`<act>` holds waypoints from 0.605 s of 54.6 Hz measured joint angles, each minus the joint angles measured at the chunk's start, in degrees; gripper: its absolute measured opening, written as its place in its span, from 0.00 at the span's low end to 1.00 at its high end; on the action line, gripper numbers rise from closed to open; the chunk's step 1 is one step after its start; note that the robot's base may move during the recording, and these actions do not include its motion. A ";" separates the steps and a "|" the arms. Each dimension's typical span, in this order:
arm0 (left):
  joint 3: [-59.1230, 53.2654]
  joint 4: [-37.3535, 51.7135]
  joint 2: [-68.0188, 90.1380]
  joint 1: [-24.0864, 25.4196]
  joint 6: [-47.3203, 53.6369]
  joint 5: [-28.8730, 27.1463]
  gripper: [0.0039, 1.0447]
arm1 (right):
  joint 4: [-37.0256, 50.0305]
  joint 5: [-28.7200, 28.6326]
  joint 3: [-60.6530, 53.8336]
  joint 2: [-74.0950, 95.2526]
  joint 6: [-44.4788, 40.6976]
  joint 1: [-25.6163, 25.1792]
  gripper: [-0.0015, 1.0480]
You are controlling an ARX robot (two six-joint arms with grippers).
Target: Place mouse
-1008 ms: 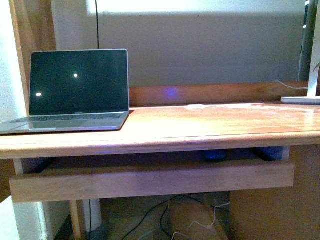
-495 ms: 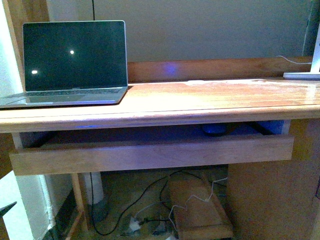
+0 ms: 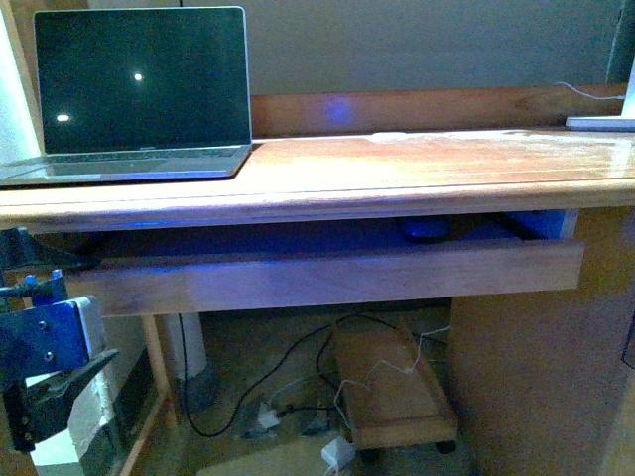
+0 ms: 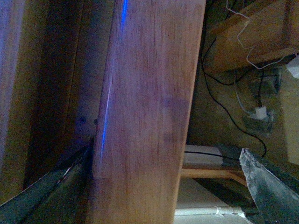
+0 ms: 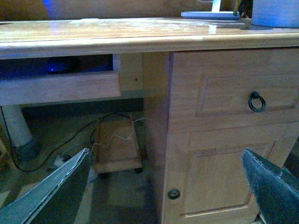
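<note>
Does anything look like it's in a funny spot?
Yes. The mouse sits down in the pull-out tray under the desk top, half hidden in shadow, far from the laptop up above.

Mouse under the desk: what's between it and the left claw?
The tray's wooden front board, seen in the front view, stands between the mouse and the left gripper.

Wooden desk (image 3: 397, 169) bears 1 open laptop (image 3: 139, 99).
</note>
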 joint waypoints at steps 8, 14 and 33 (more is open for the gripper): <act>5.44 0.22 5.01 0.00 1.64 0.17 0.93 | 0.00 0.00 0.00 -0.02 0.00 0.00 0.93; 7.63 -1.55 7.04 0.02 3.98 -0.24 0.93 | 0.00 0.00 0.00 0.00 0.00 0.00 0.93; 3.08 -30.62 -6.38 -1.68 -6.91 -3.96 0.93 | 0.00 0.02 0.00 0.00 0.00 0.00 0.93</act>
